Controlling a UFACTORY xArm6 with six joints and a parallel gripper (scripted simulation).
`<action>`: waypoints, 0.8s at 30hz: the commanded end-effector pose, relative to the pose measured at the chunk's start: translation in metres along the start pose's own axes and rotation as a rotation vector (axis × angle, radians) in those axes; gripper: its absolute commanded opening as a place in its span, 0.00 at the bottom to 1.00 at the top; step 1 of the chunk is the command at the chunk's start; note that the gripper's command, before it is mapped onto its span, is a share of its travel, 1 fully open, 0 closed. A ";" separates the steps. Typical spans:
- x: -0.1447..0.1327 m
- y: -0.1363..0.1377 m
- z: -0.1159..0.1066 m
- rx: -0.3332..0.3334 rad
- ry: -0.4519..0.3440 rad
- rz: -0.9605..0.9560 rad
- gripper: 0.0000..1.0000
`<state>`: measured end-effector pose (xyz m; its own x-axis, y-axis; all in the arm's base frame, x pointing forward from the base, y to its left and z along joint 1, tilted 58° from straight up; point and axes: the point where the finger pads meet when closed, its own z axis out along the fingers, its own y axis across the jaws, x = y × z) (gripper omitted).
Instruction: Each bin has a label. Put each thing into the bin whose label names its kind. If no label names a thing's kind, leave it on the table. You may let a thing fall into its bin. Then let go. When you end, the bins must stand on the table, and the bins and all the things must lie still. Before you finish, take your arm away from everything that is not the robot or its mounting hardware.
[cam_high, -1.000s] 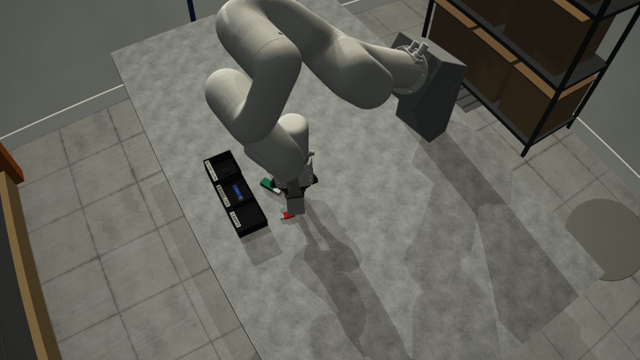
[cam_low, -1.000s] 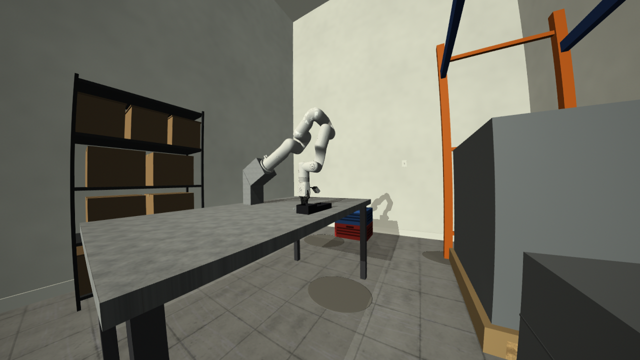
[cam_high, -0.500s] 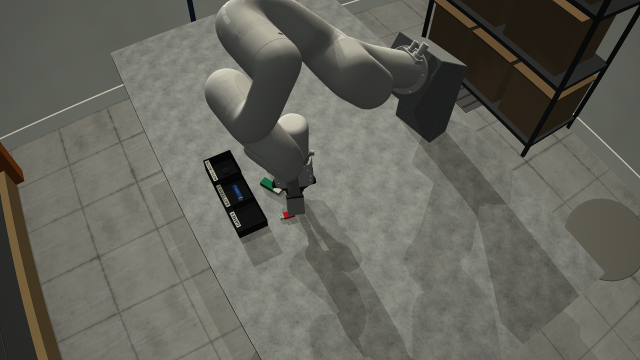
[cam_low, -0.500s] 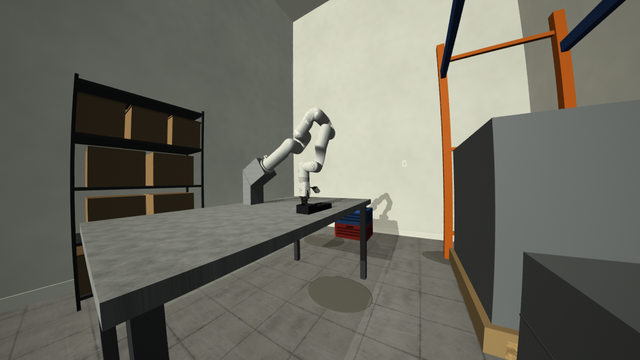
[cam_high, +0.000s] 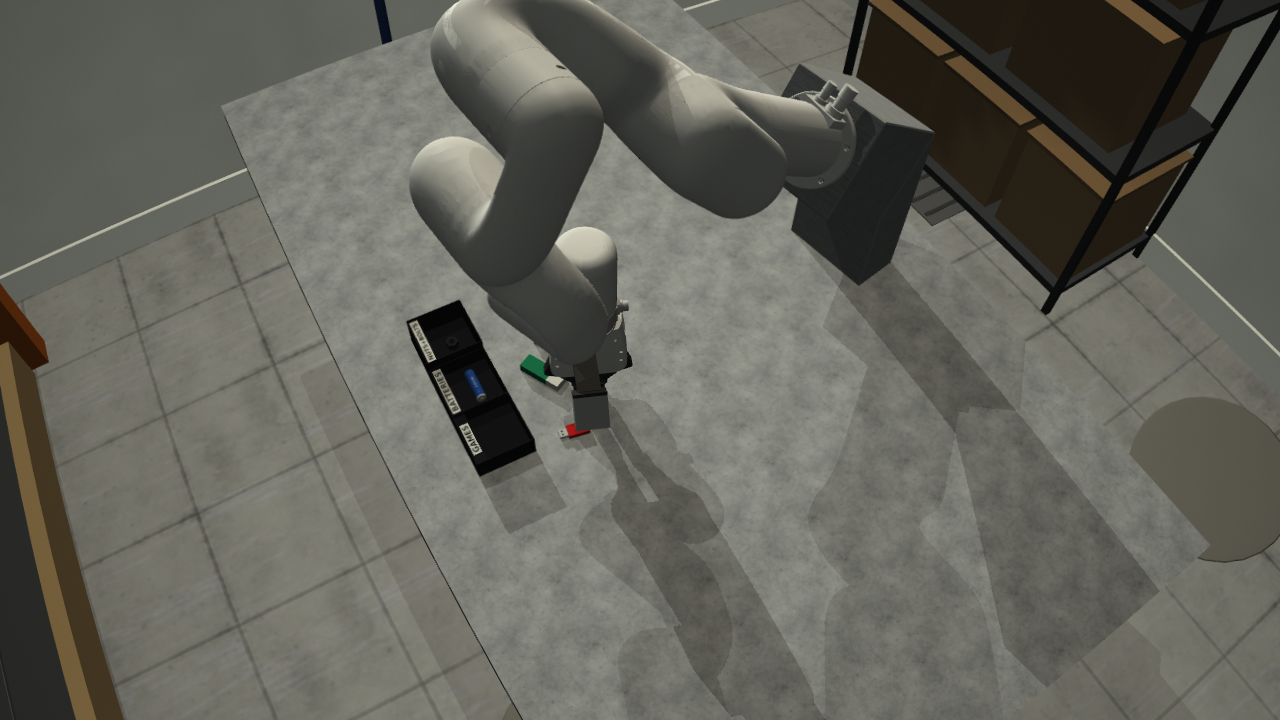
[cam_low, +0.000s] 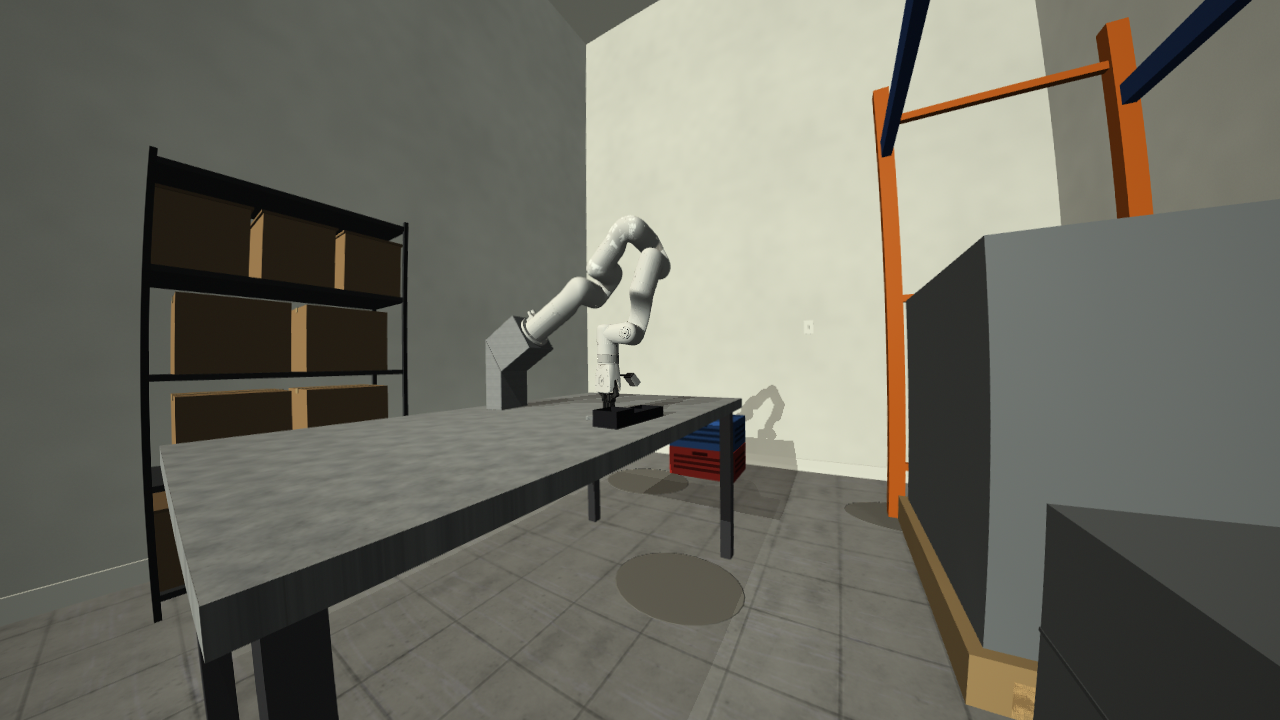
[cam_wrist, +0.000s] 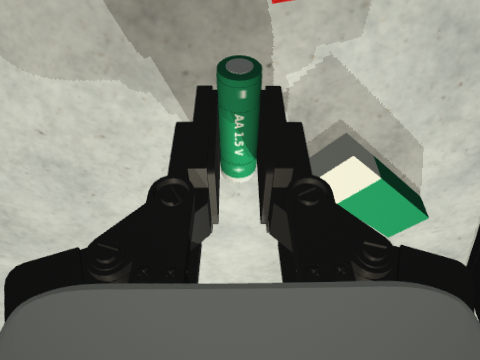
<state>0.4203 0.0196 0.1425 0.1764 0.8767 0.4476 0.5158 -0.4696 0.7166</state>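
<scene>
my hand (cam_low: 609, 404) (cam_wrist: 238, 117) points down at the bench (cam_high: 716, 358) (cam_low: 402, 456), pinching a green battery (cam_wrist: 239, 117) in the upper middle of the wrist view. its side reads "aa 1.5 v" in white, its near end is pale and its far end has a grey disc. right of my fingers, a green-and-cream block (cam_high: 540, 369) (cam_wrist: 382, 205) lies near. left of me in the top view, a blue battery (cam_high: 474, 384) sits in the "batteries" bin (cam_high: 503, 394).

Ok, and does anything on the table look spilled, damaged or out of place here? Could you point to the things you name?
Nothing stands out. The red USB stick (cam_high: 579, 432) and the green-and-white block (cam_high: 535, 365) (cam_wrist: 384, 206) lie loose on the table, but neither looks damaged, and I see no spill. The green AA battery (cam_wrist: 239, 120) sits straight between the gripper's fingers.
</scene>
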 end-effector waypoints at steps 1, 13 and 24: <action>0.000 0.000 0.000 0.000 0.000 0.000 0.00; 0.000 0.000 -0.027 0.000 0.000 0.000 0.00; 0.000 0.000 -0.057 0.000 0.000 0.000 0.00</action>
<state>0.3857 0.0150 0.1641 0.1776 0.8769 0.4467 0.5149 -0.4696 0.7172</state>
